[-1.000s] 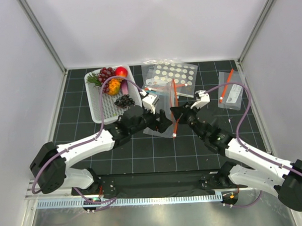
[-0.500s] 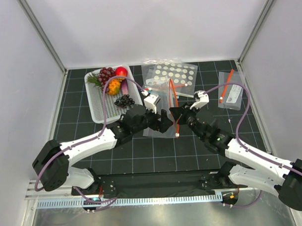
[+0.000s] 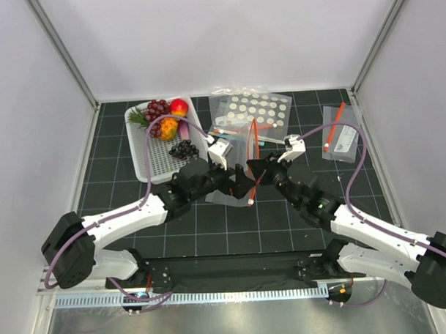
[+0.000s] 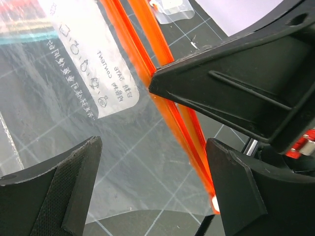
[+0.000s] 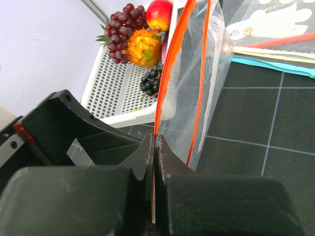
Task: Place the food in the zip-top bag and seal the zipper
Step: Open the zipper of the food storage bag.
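The zip-top bag (image 3: pixel 237 165) hangs upright over the middle of the mat, its orange zipper (image 3: pixel 253 155) running toward me. My right gripper (image 3: pixel 257 173) is shut on the zipper's edge (image 5: pixel 165 73), pinching the strip between its pads (image 5: pixel 154 142). My left gripper (image 4: pixel 152 191) is open and straddles the clear bag (image 4: pixel 123 147), with the zipper (image 4: pixel 167 103) close to its right finger (image 4: pixel 236 196). The food lies in the white tray (image 3: pixel 140 159): a dark grape bunch (image 3: pixel 183 148), an apple (image 3: pixel 179 106) and an orange pineapple (image 3: pixel 168 128). The right wrist view also shows them (image 5: pixel 143 46).
A larger clear bag with white dots (image 3: pixel 259 111) lies behind the held bag. A small labelled bag (image 3: pixel 343 137) sits at the right. A reddish grape bunch (image 3: pixel 156 109) is also in the tray. White walls close in on three sides.
The left jaws narrowed, then widened again around the bag. The zipper's near end has swung slightly left, and both grippers shifted a little with it.
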Motion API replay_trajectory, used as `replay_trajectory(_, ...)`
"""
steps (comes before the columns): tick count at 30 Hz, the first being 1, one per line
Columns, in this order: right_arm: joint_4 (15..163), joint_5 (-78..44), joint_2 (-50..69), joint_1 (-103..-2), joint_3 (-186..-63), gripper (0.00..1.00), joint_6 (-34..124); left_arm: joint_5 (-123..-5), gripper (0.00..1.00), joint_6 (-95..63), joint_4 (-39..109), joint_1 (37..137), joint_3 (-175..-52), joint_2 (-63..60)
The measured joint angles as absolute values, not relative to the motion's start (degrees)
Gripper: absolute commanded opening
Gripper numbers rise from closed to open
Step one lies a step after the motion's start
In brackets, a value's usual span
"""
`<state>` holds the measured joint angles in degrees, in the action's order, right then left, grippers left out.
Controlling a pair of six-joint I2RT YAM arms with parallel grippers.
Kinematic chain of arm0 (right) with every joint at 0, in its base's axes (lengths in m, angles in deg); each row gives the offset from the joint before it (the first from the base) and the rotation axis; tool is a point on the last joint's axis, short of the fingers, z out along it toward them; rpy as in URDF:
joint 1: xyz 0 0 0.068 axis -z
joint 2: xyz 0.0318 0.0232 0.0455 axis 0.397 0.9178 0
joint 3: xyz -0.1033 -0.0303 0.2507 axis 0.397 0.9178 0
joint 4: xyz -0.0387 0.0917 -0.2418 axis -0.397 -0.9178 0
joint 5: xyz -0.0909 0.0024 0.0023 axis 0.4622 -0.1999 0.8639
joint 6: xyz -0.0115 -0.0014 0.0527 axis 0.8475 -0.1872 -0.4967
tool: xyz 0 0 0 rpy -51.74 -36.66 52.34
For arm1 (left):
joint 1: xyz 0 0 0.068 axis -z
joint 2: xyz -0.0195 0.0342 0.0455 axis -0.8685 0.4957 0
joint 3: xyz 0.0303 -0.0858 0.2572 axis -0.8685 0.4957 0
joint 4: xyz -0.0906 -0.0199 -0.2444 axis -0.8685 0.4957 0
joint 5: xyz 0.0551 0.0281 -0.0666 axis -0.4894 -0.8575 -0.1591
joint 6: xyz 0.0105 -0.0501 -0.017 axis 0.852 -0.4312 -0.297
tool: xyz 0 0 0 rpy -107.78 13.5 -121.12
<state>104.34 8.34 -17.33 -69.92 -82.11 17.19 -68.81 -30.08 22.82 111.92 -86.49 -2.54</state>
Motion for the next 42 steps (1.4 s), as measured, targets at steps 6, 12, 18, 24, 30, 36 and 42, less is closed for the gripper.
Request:
replay_trajectory(6, 105.12, 8.32, -17.35, -70.62, -82.07, 0.01, 17.19, -68.99, 0.45, -30.17, 23.15, 111.92, -87.17, -1.06)
replay_trajectory(12, 105.17, 8.37, -17.35, -70.90, -82.00, 0.18, 17.52, -69.47, 0.00, -30.23, 24.44, 112.05, -88.41, 0.43)
replay_trajectory(18, 104.51, 8.43, -17.46, -70.92, -82.00, 0.43, 18.89, -71.46, 0.00, -29.88, 25.31, 112.08, -88.52, 0.43)
replay_trajectory(24, 102.52, 9.94, -18.29, -70.92, -82.15, 0.47, 19.81, -72.86, 0.00, -29.88, 25.55, 112.08, -88.52, 0.43)
replay_trajectory(30, 98.72, 11.34, -16.33, -70.92, -84.84, 0.47, 21.08, -72.90, 0.00, -29.86, 25.86, 112.08, -88.52, 0.43)
replay_trajectory(36, 97.60, 11.36, -14.97, -70.92, -86.04, 0.46, 22.79, -72.92, 0.00, -29.64, 26.60, 112.47, -89.27, 1.00)
replay_trajectory(42, 97.43, 12.34, -14.97, -70.92, -86.07, 0.46, 24.21, -73.58, 0.00, -28.97, 27.87, 114.90, -90.55, 2.24)
